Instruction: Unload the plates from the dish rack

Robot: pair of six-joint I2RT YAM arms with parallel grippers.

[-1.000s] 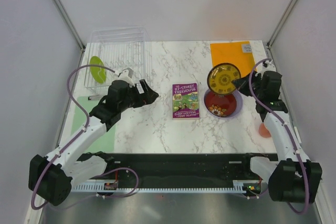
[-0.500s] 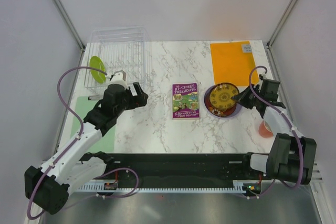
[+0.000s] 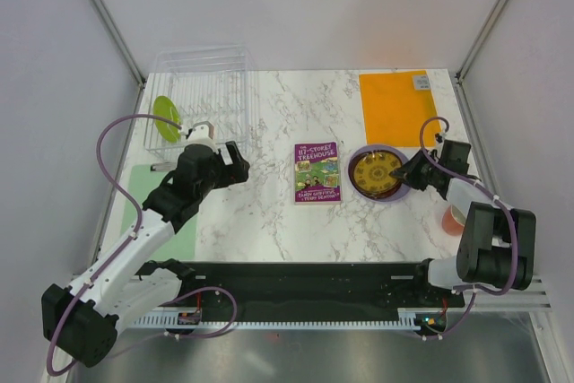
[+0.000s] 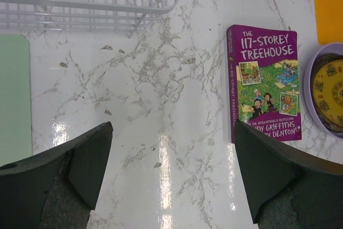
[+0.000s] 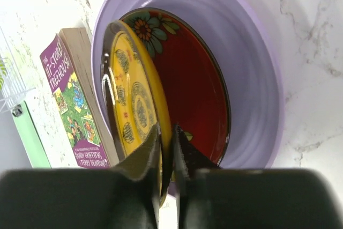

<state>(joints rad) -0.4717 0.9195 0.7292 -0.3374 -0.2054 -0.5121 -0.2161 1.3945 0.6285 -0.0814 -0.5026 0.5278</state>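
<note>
Pinching the right-hand rim of the yellow patterned plate point(image 5: 136, 105), the right gripper point(image 5: 166, 132) has its jaws closed on that edge. The plate is held tilted over the dark red patterned plate point(image 5: 193, 95), which is nested in the large lavender plate point(image 5: 257, 68). This stack sits toward the right edge of the table point(image 3: 269, 213), just in front of the orange mat point(image 3: 395, 105). The edge grip looks chosen so the plate can be laid into the stack without the fingers going underneath.

The left gripper point(image 4: 172, 130) hangs with jaws wide apart and empty over bare marble, just in front of the dish rack point(image 3: 202, 87) at the far left corner. It seems poised to go for the lime green plate point(image 3: 165, 117), which stands upright among the ribs on the rack's left side, the only plate not yet unloaded.

A purple book point(image 3: 317, 171) lies between the arms, just beside the stack. An orange-pink cup point(image 3: 451, 219) stands close to the right arm near the right edge, and a pale green mat point(image 3: 166, 213) lies along the left edge. None of them blocks the way to the rack.
</note>
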